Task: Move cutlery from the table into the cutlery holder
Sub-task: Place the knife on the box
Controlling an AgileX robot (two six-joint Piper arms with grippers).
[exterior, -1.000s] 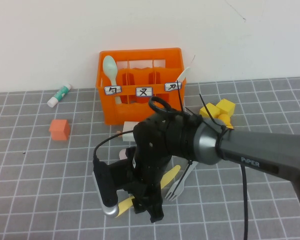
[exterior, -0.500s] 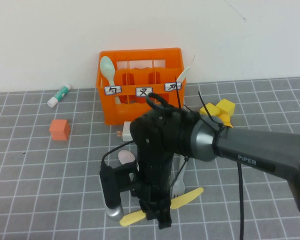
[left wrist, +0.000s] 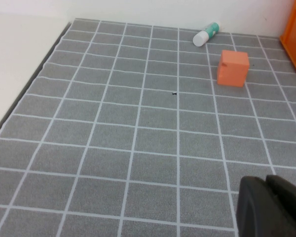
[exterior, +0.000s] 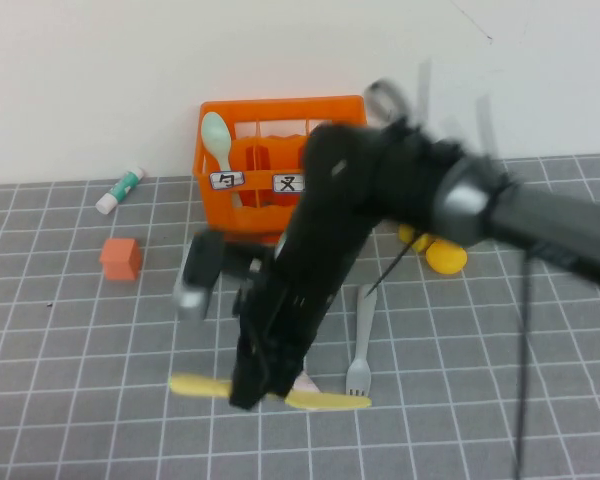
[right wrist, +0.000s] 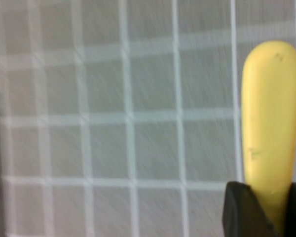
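Right gripper (exterior: pixel 250 385), low over the table (exterior: pixel 70 400) in front of the cutlery holder (exterior: pixel 280 170), fingers pinching the yellow knife (exterior: pixel 325 401) crosswise near its middle. Grey fork (exterior: pixel 361 340) lies flat just beside it. Mint-green spoon (exterior: pixel 216 135) stands in the holder's left compartment. Left gripper (left wrist: pixel 271 207) hovers over bare tiles well apart from the orange cube (left wrist: pixel 233 67); fingers are shut.

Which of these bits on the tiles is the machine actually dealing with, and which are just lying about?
Part of the job:
- pale yellow plastic knife, gripped in the right gripper
- grey plastic fork on the grey tiled table
- mint-green plastic spoon, already in the bright orange plastic crate

Just lying about:
- small orange cube
- white-and-green tube
- yellow blocks

The left gripper is parked apart.
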